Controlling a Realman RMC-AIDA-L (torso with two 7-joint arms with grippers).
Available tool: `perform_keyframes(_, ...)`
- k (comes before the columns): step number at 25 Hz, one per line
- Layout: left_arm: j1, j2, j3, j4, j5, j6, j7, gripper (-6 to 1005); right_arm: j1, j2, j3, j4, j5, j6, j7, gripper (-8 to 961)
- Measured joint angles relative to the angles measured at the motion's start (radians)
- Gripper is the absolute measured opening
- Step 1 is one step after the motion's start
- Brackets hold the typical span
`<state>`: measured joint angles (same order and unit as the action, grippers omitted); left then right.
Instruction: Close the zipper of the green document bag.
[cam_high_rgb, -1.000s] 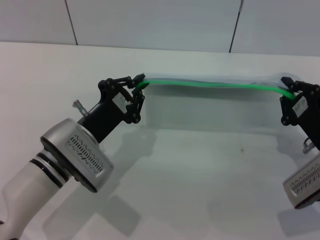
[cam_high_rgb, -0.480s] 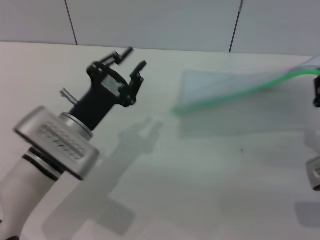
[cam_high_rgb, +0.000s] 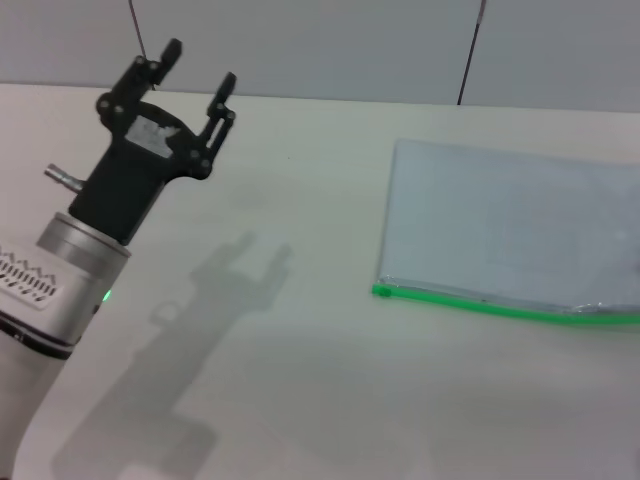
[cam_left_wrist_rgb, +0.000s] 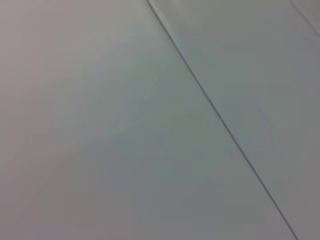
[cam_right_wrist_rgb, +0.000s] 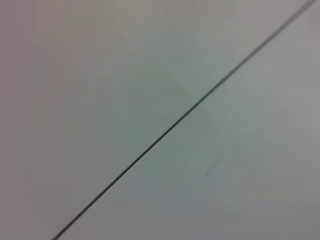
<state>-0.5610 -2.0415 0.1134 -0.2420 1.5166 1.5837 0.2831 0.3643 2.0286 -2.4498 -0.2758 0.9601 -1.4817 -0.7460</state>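
Head view. You see the green document bag (cam_high_rgb: 510, 235) lying flat on the worktop (cam_high_rgb: 300, 400), on the robot's right side, with its zipper (cam_high_rgb: 500, 307) along the near long edge. A second ago the bag was stretched in the air between both end effectors; half a second ago the left one had already let go and the bag hung from the right. Now nothing holds it. The green strip reads as one continuous line from the left corner towards the picture's edge, so you may judge the zipper closed or nearly so, though its far right end looks slightly puckered and the slider cannot be made out. The left end effector (cam_high_rgb: 196, 72) has risen and pulled back to the robot's left, well apart from the bag; its fingers (cam_high_rgb: 221, 100) point up and away towards the back wall, spread apart and empty. The forearm slants up from the lower left corner, casting a shadow on the bare worktop. The right end effector is out of this view.

Left wrist view. You see only a plain pale surface crossed by one thin dark seam; no fingers, no bag.

Right wrist view. Likewise a plain surface with one dark diagonal seam. The right end effector itself is not shown, so you cannot tell its state.
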Motion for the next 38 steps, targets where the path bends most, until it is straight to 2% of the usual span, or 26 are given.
perform_keyframes(5,0.018,0.0,-0.012,0.004,-0.025,0.059,-0.065,559,-0.001,-0.002,0.004,0.015,0.007,-0.055,0.216,644)
perform_keyframes(11,0.023,0.001,-0.015,0.021,-0.14,0.091,-0.303,560,0.021,-0.002,0.009,0.054,0.01,-0.052,0.617,868)
perform_keyframes(12,0.023,0.002,-0.015,0.028,-0.175,0.088,-0.366,560,0.029,-0.002,0.01,0.063,0.011,-0.044,0.67,867)
perform_keyframes(17,0.026,0.004,-0.015,0.055,-0.286,0.029,-0.571,738,0.048,-0.003,0.012,0.071,0.015,-0.002,0.813,861)
perform_keyframes(24,0.017,0.002,-0.015,0.07,-0.301,-0.049,-0.601,748,0.058,-0.001,0.005,0.069,0.008,0.0,0.815,855)
perform_keyframes(38,0.013,0.001,-0.008,0.069,-0.297,-0.05,-0.594,754,0.062,-0.001,0.003,0.066,0.006,0.0,0.817,855)
